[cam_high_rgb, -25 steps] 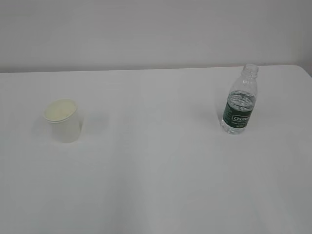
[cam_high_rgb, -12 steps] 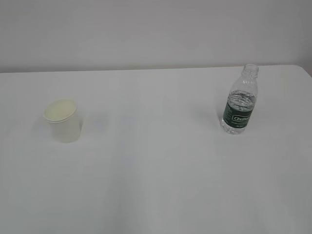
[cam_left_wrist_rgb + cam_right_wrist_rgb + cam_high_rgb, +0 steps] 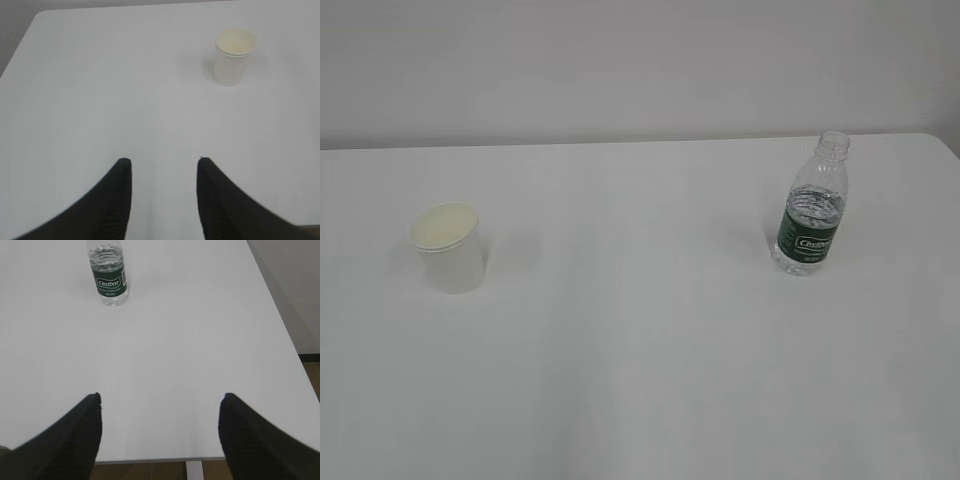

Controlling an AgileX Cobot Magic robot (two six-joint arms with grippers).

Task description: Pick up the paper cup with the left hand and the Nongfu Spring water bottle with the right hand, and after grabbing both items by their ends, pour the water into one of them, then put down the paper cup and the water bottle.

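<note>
Paper cup (image 3: 448, 248): upright on the white table (image 3: 640, 380), well left of the C'estbon water bottle (image 3: 809, 205), itself upright, capless, ready for gripping. Left hand (image 3: 162, 165): fingers parted, empty, short of the cup. Right hand (image 3: 161, 399): fingers wide, empty, facing the bottle.

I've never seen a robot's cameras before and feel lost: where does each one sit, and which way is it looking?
Exterior view: raised, slanting down at the table; no robot parts show.
Left wrist view: on the left arm, looking past the open left pincer toward the paper cup.
Right wrist view: on the right arm, past the open right pincer toward the water bottle.
Shared: exterior view also shows cup and bottle.
</note>
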